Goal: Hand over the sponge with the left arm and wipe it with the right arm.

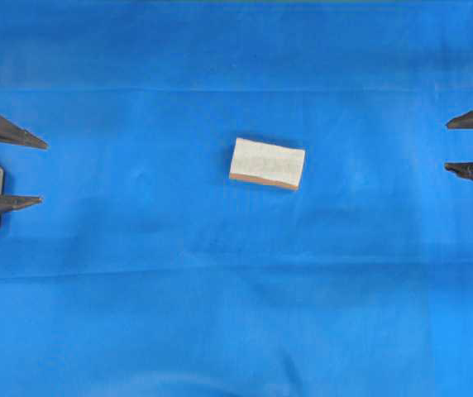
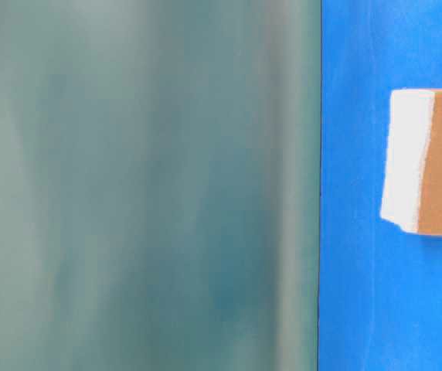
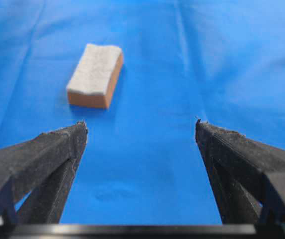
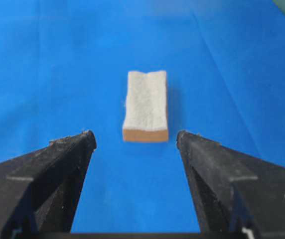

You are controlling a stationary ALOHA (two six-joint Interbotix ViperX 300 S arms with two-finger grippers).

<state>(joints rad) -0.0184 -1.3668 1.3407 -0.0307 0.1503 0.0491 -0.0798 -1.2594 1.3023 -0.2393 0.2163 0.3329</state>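
Black pointed fingers (image 3: 48,159) of the left arm's jaws fill the bottom of the left wrist view, spread wide with nothing between them. Beyond their tips, up and to the left, lies the small rectangular sponge (image 3: 95,74), its pale grey-white scouring top upward over a thin orange-brown layer, flat on the blue cloth-covered counter (image 3: 147,164).

From the right wrist view, the right arm's jaws also stand wide and empty, their black fingers (image 4: 58,174) framing the sponge (image 4: 146,104), which lies ahead of the tips and roughly centred in the gap.

Seen from overhead, the sponge (image 1: 267,163) rests near the middle of the counter (image 1: 236,331), slightly tilted. The left gripper (image 1: 42,171) points in from the left edge and the right gripper (image 1: 447,145) from the right edge; both are well apart from the sponge and touch nothing.

At table level, the sponge (image 2: 424,161) shows at the right on the blue cloth, beside a blurred grey-green surface (image 2: 144,185) that cannot be identified.
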